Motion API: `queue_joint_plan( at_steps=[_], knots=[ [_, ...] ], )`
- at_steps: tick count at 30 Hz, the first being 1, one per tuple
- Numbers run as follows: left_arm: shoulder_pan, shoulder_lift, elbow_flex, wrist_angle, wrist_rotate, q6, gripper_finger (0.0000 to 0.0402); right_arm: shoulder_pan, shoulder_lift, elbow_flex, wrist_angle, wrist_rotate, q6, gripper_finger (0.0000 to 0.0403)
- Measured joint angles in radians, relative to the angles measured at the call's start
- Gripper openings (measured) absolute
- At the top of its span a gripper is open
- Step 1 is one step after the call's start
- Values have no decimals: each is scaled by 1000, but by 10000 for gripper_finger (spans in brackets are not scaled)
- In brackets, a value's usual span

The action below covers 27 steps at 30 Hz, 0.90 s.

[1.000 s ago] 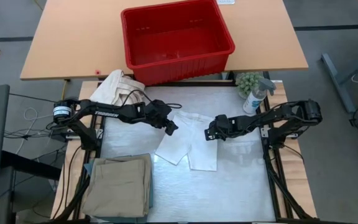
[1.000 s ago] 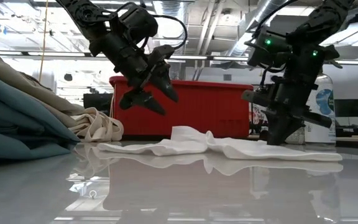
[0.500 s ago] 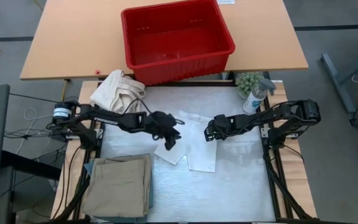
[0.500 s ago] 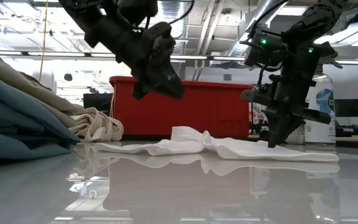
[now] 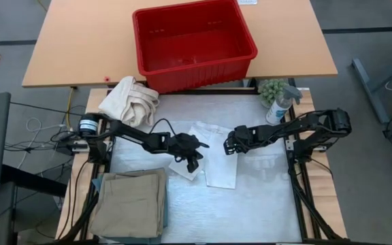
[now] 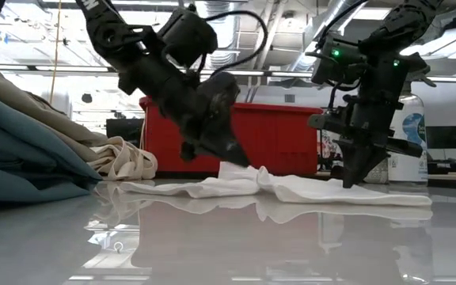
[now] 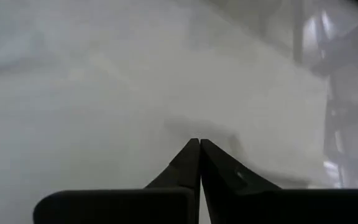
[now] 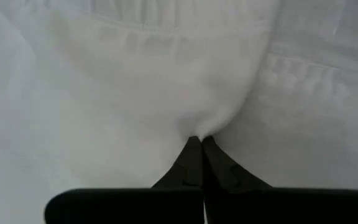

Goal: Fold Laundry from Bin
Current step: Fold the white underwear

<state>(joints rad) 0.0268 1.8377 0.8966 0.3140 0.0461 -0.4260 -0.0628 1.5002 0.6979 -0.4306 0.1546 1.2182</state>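
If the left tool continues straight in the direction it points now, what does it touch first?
Most likely the small white cloth. The left tool points diagonally down with its fingers shut, its tip just above the cloth's left part. Whether it already touches is unclear. Under the cloth lies the table.

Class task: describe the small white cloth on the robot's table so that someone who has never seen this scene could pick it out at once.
Start at the red bin on the wooden table, then come down to the pale work surface between the two arms. The small white cloth lies flat there in the middle, with the left gripper and right gripper at its edges. Unlike the folded tan trousers and the bundled cream cloth, it is white and spread out.
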Motion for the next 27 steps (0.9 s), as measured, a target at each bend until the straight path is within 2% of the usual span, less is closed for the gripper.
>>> queue_joint_plan(
  at_steps=[6,12,17,21,27],
  knots=[
    [-12,76,23,-5,-2,26,0,0,-1,1,-2,-21,-16,14],
    [-10,154,41,17,4,-142,0,0,-8,3,-22,-32,-23,14],
    [-24,172,84,19,74,-205,0,-2,-27,7,-62,-42,-41,14],
    [-47,180,156,-1,175,-275,0,-25,-60,34,-181,-40,-88,14],
    [-39,166,279,-38,415,-298,0,-88,-112,39,-280,-28,-159,14]
  ],
)
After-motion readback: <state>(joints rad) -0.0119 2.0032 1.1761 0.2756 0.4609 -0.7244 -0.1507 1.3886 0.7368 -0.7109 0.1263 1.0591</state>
